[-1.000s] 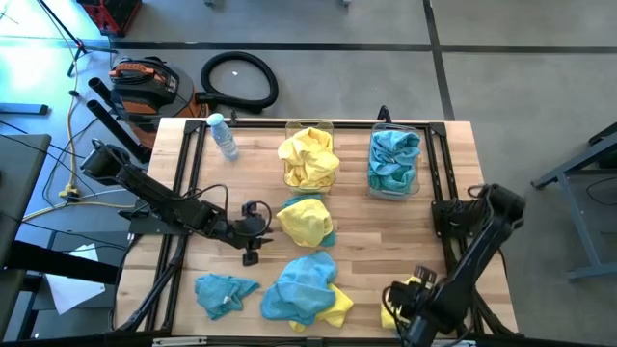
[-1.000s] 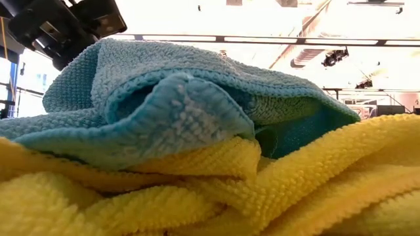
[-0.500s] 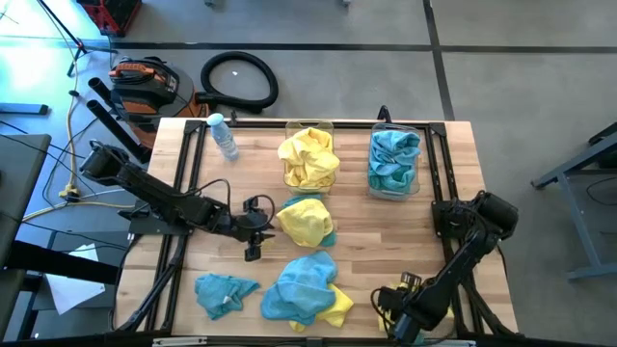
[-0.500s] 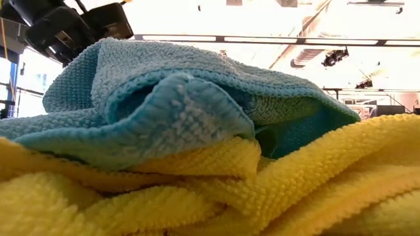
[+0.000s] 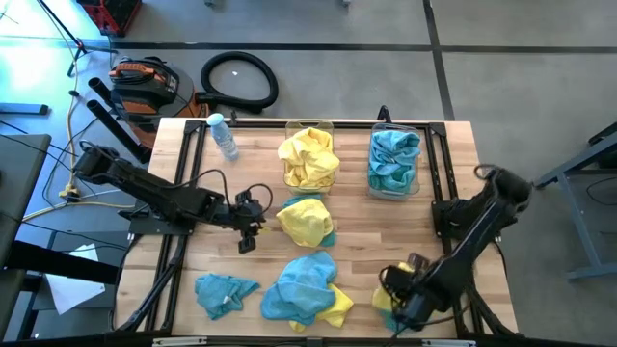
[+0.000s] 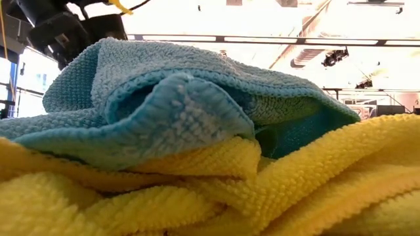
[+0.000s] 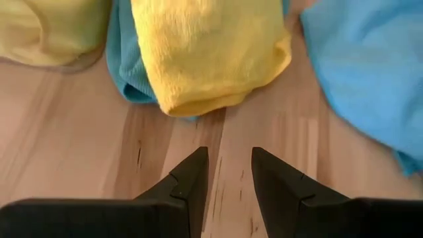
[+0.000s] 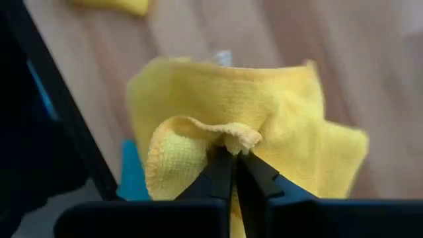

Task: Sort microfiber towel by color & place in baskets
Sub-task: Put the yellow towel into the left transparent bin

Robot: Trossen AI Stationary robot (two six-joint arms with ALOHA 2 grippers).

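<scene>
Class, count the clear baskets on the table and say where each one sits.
2: both at the far edge, one holding yellow towels, the other to its right holding blue towels.

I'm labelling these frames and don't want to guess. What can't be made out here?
- High view: the yellow towel under the right gripper, mostly hidden by the arm.
- Low view: the table and baskets, blocked by a teal towel on a yellow one.
- Left wrist view: the left gripper shows; towels run past the edges.

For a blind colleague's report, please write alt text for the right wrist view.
The right gripper is shut on a fold of a yellow microfiber towel, which bunches up just beyond the two dark fingers. Behind it lies the wooden table, with a scrap of another yellow cloth farther off.
</scene>
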